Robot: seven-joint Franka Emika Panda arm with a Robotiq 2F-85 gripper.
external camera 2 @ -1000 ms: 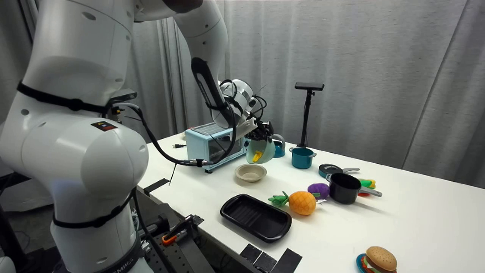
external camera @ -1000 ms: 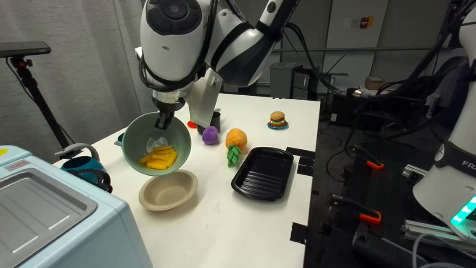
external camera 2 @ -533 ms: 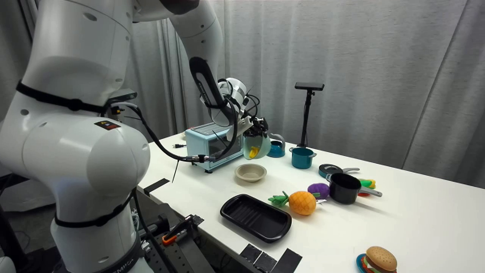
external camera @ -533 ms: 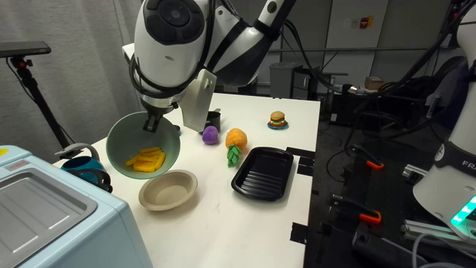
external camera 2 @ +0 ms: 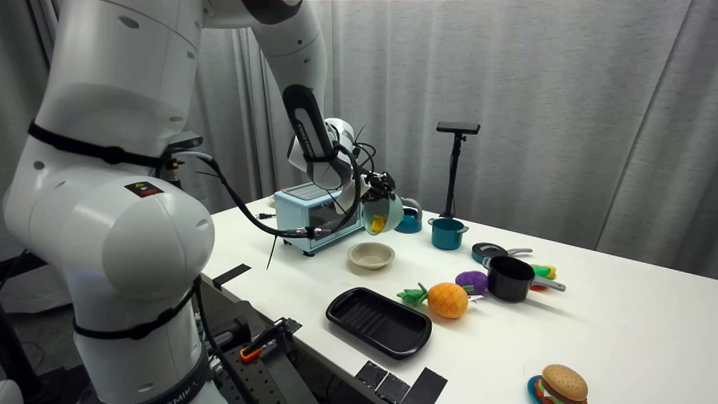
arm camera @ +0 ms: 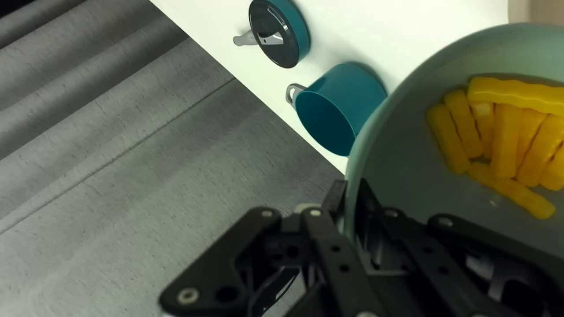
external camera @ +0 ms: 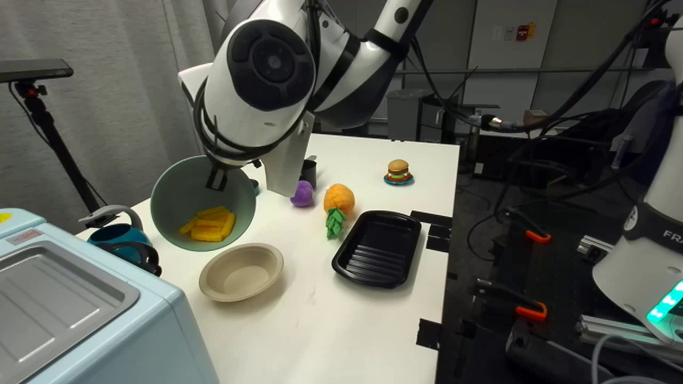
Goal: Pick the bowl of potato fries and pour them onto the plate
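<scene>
In an exterior view, the bowl (external camera: 189, 194) is held tilted above the bench (external camera: 331, 325), higher than and left of the plate (external camera: 241, 274), its rim grasped by the end effector (arm camera: 351, 196). The pick is judged done; the fries (arm camera: 504, 136) are carried inside, so pouring remains.

pleated grey curtain (external camera 2: 538, 112) | white table (external camera: 331, 330) | dark floor (external camera: 483, 237) | grey wall (external camera: 579, 37) | grey bin (external camera: 403, 117)

You see 1 bowl (external camera: 182, 193) | 1 plate (external camera: 241, 273) | at least 7 fries (arm camera: 506, 141) | 1 tray (external camera: 379, 248) | 1 pineapple (external camera 2: 447, 300) | 1 burger (external camera: 398, 169) | 1 oven (external camera: 147, 314) | 1 kettle (external camera: 118, 233) | 1 teal pot (external camera 2: 447, 234) | 1 saucepan (external camera 2: 508, 280) | 1 shallow pan (arm camera: 274, 31)
</scene>
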